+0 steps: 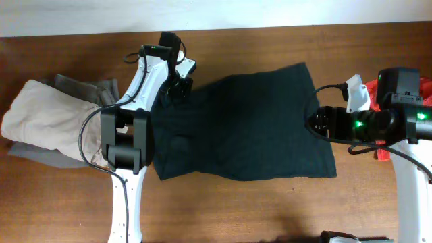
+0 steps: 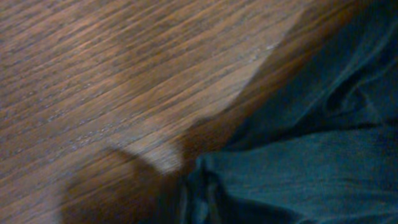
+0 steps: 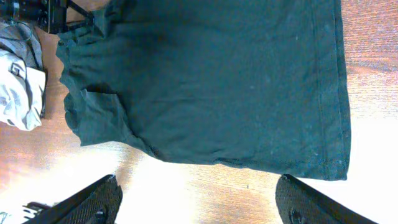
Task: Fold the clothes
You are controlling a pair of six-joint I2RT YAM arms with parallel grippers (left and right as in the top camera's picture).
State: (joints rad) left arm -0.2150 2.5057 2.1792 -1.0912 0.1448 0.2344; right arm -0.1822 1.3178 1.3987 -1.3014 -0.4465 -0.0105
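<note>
The clothes, a black T-shirt, lie spread flat across the middle of the table. My left gripper is down at the shirt's upper left edge. The blurred left wrist view shows a bunched ridge of dark fabric right at the jaws, which are shut on it. My right gripper hovers at the shirt's right edge. In its wrist view its fingers stand wide apart over bare wood, open and empty, with the shirt's hem just ahead.
A beige and grey garment pile lies at the table's left, beside the left arm. A red garment shows behind the right arm. The table's far edge runs along the top.
</note>
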